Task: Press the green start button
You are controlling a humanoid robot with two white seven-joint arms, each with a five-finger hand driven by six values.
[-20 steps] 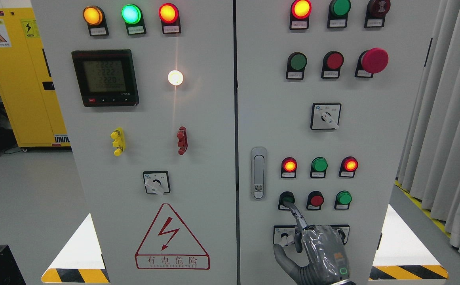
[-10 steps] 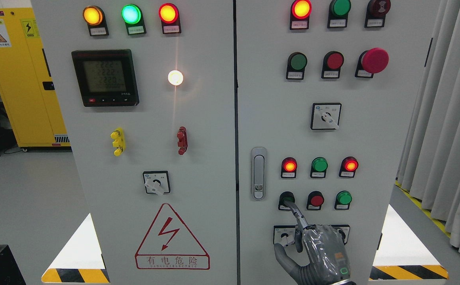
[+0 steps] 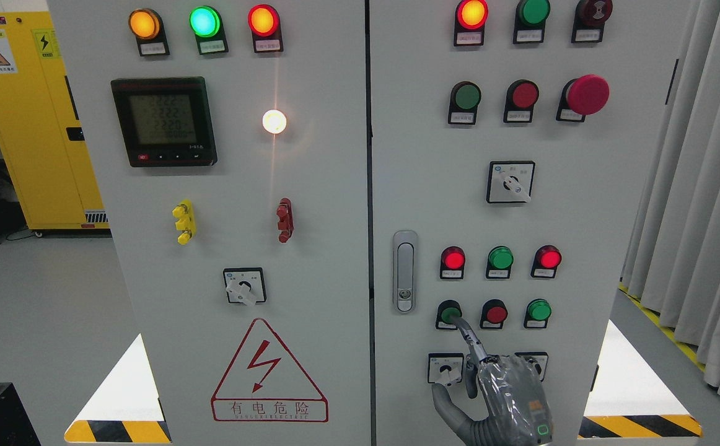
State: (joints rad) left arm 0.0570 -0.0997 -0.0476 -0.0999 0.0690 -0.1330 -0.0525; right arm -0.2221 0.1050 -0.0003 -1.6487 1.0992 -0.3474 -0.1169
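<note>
**Entry: green button, lower right door — press under way**

Item: green button (image 3: 450, 313), leftmost in the bottom row of three on the cabinet's right door (image 3: 422, 186), just right of the door latch (image 3: 404, 271).

Change noted: the red lamps (image 3: 453, 258) above it, glowing orange-centred half a second ago, now show flat red. More of the green cap is visible than before; my fingertip has slid slightly toward its lower right edge. I judge the press has registered, or is letting up; the green lamp (image 3: 500, 257) between the reds looks unlit.

My right robot hand (image 3: 509, 390): enters at the bottom edge, back toward the camera, index finger (image 3: 468, 334) extended up and left with its tip on the button. Other fingers curled, thumb out to the left near the selector switch (image 3: 445, 369). Holding nothing.

Left robot hand: not visible.
</note>
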